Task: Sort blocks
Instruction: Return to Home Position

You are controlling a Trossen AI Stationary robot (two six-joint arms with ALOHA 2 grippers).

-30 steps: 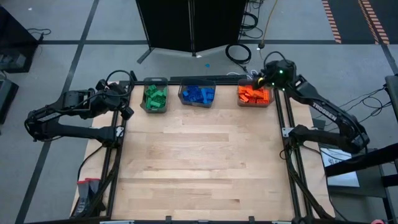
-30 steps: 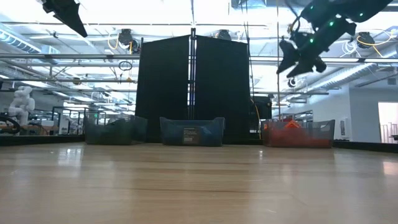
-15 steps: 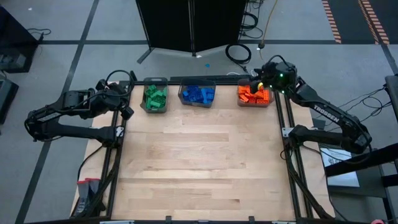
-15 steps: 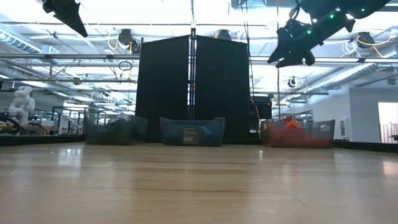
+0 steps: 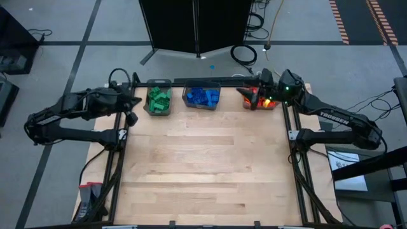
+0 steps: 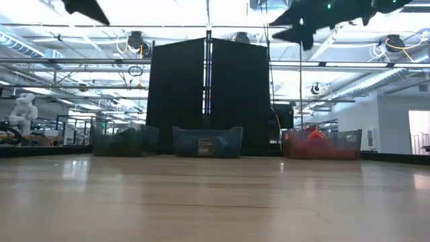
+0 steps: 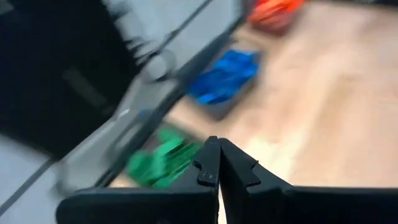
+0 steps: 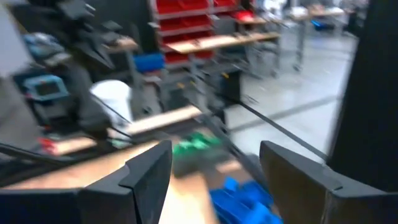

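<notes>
Swung up off the orange-red blocks (image 5: pixel 267 102) at the tabletop's (image 5: pixel 203 165) far right corner, with right gripper (image 8: pixel 214 149) spread, empty; left gripper (image 7: pixel 217 160) pressed together. Looks sorted.

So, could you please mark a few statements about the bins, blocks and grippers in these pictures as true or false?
1. The green blocks lie in the left bin. True.
2. The right gripper is shut. False: its fingers stand apart.
3. The left gripper is shut. True.
4. The blue blocks share a bin with the green blocks. False: they lie in the middle bin.
5. Loose blocks lie scattered over the table. False: its wood shows no loose blocks.
</notes>
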